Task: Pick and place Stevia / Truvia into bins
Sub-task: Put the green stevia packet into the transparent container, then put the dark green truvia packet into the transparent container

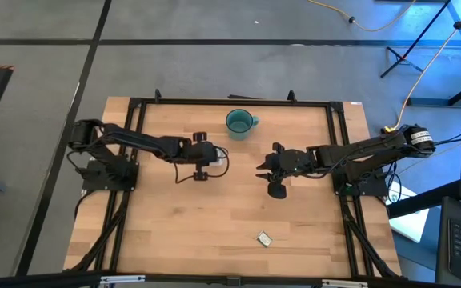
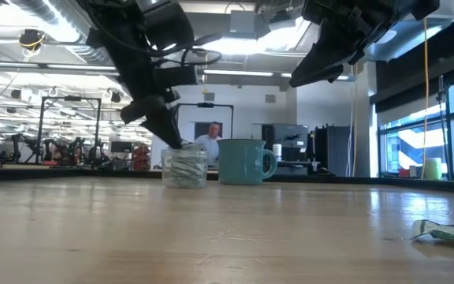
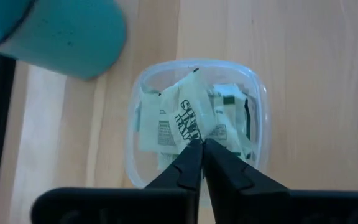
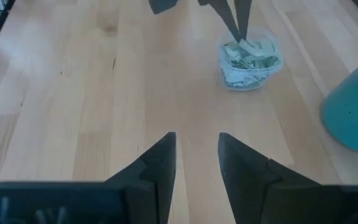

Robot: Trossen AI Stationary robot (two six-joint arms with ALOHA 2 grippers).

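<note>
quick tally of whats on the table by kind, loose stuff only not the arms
teal ceramic mug: 1
clear square plastic tub, holding a heap of packets too jumbled to count: 1
pale green paper sweetener packet lying loose near the table's front edge: 1
total: 3, the tub's packets aside

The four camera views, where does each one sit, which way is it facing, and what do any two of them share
High view: overhead, looking straight down on the table; both arms show, with the left tool and right tool.
Low view: table height, looking level across into the room; arms descend from above.
Left wrist view: on the left arm, looking down into the clear tub of packets; its own fingers show.
Right wrist view: on the right arm, facing the tub; open fingers show.
Shared: both wrist views show the tub and teal mug.
</note>
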